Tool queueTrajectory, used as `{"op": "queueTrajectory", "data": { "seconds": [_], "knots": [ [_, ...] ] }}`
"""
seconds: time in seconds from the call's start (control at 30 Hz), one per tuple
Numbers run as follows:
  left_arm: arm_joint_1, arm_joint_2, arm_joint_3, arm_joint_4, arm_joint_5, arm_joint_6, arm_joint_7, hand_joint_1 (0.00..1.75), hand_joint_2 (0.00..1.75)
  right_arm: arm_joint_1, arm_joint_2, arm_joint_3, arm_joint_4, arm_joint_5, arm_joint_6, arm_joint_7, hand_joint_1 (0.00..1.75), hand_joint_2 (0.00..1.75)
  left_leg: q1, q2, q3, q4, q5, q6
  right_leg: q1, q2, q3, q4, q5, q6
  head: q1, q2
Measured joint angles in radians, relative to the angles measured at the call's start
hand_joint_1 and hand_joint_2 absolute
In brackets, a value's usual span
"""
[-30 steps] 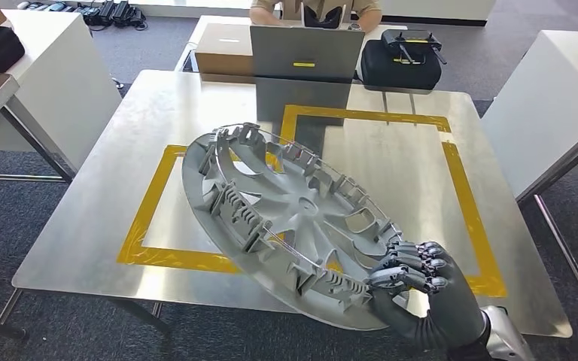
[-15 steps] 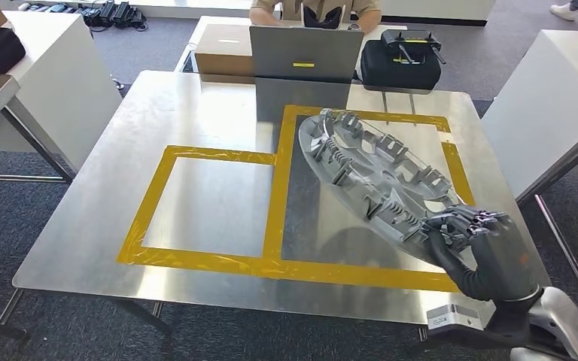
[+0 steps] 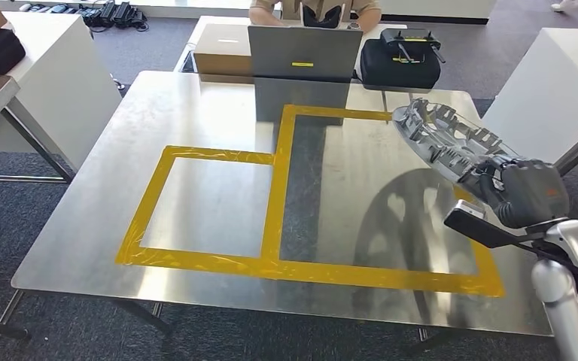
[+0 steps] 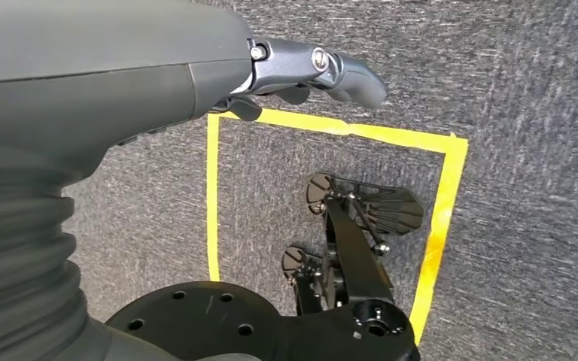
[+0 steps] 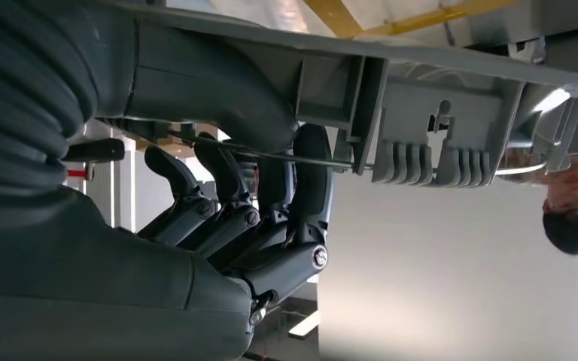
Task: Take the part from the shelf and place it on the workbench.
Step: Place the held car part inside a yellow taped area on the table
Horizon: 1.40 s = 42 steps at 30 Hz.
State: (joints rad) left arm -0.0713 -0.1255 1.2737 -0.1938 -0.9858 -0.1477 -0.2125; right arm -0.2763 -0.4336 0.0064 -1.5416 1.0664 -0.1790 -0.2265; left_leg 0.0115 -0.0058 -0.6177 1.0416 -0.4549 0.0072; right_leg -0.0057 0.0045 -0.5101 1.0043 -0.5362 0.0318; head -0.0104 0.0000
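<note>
The fingers (image 5: pixel 271 218) of the right hand (image 3: pixel 523 194) are curled round the near rim of the part (image 3: pixel 448 143), a grey wheel cover, with the thumb on one face and the darker fingers hooked over the ribbed inner side, so the cover is clamped by its edge alone. That edge grip probably explains the tilt: the cover hangs slanted in the air, ribbed side up, running from the hand toward the far right corner of the workbench (image 3: pixel 211 120), above the surface and not yet resting on it; its shadow falls on the metal just left of the hand. It sits over the right border of the yellow tape outline (image 3: pixel 278 188), which seems to mark where the part belongs, so lowering and levelling it inside the larger right-hand box looks like the remaining job. The left hand (image 4: pixel 301 75) hangs over grey carpet, holding nothing, its fingers loosely bent and apart. At the far edge of the bench stands a grey upright panel (image 3: pixel 305 53), with a person seated behind it.
</note>
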Motion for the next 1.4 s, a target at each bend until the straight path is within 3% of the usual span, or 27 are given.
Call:
{"op": "queueTrajectory", "data": {
  "seconds": [0.37, 0.63, 0.87, 1.4],
  "knots": [
    [-0.002, -0.002, 0.0, 0.0, -0.008, -0.001, 0.006, 0.0, 1.75, -0.229, 0.123, 0.227, 0.308, 0.163, -0.012, 0.053, 1.75, 1.75, 0.0, -0.001, 0.001, -0.004, 0.003, -0.004, 0.0, 0.0, -0.001, 0.001, 0.0, -0.001, 0.0, 0.0],
    [-0.002, -0.003, 0.0, 0.0, -0.01, -0.001, 0.008, 0.0, 1.75, -0.291, 0.208, 0.335, 0.404, 0.179, -0.013, 0.064, 1.75, 1.75, 0.0, -0.001, 0.001, -0.004, 0.003, -0.004, 0.0, 0.0, -0.001, 0.001, 0.0, -0.002, 0.0, 0.0],
    [-0.001, -0.003, 0.0, 0.0, -0.01, -0.001, 0.015, 0.0, 1.75, -0.299, 0.255, 0.389, 0.443, 0.183, -0.012, 0.072, 1.75, 1.75, 0.0, -0.002, 0.001, -0.004, 0.003, -0.005, 0.0, -0.001, -0.001, 0.001, 0.0, -0.002, 0.0, 0.0],
    [0.004, -0.003, -0.002, 0.0, -0.034, -0.02, -0.032, 0.0, 1.75, -0.222, 0.259, 0.414, 0.448, 0.168, -0.031, 0.086, 1.75, 1.75, 0.0, -0.001, 0.001, -0.004, 0.003, -0.005, 0.0, -0.001, -0.001, 0.001, 0.0, -0.002, 0.0, 0.0]
  ]
}}
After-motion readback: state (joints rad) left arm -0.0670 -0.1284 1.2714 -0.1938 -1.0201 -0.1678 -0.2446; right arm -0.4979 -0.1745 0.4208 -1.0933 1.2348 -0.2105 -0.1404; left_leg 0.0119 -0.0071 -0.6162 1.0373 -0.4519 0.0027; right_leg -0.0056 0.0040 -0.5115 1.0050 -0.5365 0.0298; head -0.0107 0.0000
